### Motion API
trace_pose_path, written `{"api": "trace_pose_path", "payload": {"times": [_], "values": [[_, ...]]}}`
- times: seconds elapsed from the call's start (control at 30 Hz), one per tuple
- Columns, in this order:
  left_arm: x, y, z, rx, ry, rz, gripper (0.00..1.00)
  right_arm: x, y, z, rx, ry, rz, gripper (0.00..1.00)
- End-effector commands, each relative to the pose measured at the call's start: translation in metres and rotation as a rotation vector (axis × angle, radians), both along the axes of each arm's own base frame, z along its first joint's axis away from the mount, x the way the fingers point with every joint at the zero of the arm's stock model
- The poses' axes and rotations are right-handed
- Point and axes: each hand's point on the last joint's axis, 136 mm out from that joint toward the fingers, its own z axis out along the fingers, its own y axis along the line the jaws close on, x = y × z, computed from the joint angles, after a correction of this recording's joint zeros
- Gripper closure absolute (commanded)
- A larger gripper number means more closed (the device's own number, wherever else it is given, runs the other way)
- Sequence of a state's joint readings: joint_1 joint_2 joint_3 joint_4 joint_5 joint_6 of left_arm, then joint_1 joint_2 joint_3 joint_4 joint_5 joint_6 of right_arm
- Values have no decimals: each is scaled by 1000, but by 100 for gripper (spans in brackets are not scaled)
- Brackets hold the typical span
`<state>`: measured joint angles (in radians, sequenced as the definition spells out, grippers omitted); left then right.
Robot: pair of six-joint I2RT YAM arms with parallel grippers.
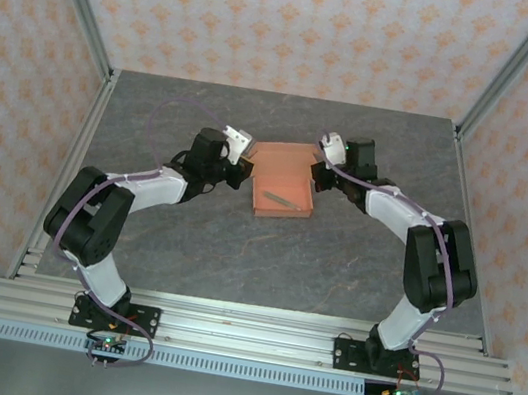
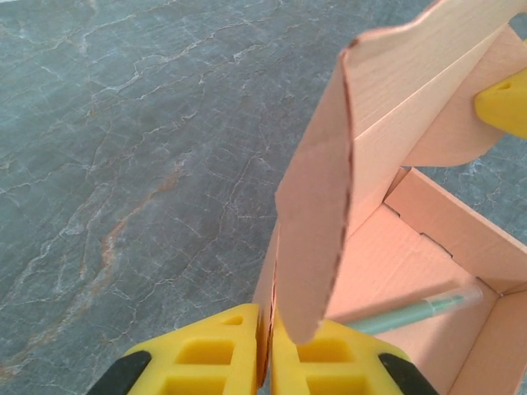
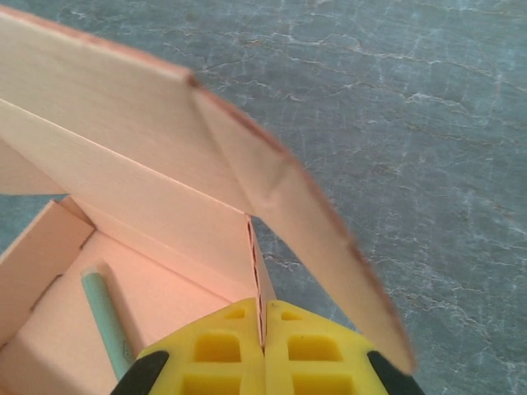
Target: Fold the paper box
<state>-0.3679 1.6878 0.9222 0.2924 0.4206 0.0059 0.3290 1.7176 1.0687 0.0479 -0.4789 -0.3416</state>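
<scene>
Operator: Step in hand?

Technician: The paper box (image 1: pixel 281 185) is sitting on the table (image 1: pixel 353 273), toward the far middle, between the two arms. Its tray walls are standing, and the lid panel is rising at the far edge with its outer flaps hanging loose. Judging from this, the lid-closing stage is being prepared.

Operator: End effectors?

Technician: The left gripper (image 2: pixel 268 333) is pinching the card at the box's left side, with its yellow fingers (image 2: pixel 214 346) drawn in to card thickness. The right gripper (image 3: pixel 263 333) is clamping the lid's right side flap in the same way. A pale green stick (image 2: pixel 412 311) is lying inside the tray.

Operator: Next move?

Technician: It is probably calling for one side flap to be kept braced while the loose flaps are being turned inward. The lid could then be lowered so that the flaps are sliding inside the walls and clearing the stick.
</scene>
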Motion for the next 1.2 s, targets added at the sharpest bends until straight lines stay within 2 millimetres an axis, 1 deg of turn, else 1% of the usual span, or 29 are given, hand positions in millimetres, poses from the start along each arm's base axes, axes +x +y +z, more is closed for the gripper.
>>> {"api": "trace_pose_path", "payload": {"times": [0.0,0.07,0.2,0.33,0.43,0.5,0.67,0.73,0.9,1.0,1.17], "values": [[8,-8,10,-23,-27,34,91,7,-3,19,15,-71,-120,98],[9,-10,12,-18,-37,67,91,8,-5,21,10,-79,-182,98],[12,-9,14,-8,-50,141,91,3,-2,23,48,-89,-250,99],[17,-2,14,-23,-39,265,94,0,-3,24,82,-93,-326,100],[19,2,16,-50,-34,360,95,-1,-2,24,113,-88,-382,100],[19,1,18,-76,-29,400,95,-2,1,22,136,-86,-412,100],[20,11,18,-95,-36,556,95,-4,2,21,164,-120,-498,100],[19,15,15,-91,-32,609,95,-5,1,19,165,-137,-530,100],[14,16,10,-86,-39,692,97,-8,4,17,181,-163,-560,100],[9,16,7,-68,-66,726,97,-11,3,17,191,-176,-575,100],[-2,16,4,-41,-106,756,98,-14,2,11,212,-182,-580,100]]}}
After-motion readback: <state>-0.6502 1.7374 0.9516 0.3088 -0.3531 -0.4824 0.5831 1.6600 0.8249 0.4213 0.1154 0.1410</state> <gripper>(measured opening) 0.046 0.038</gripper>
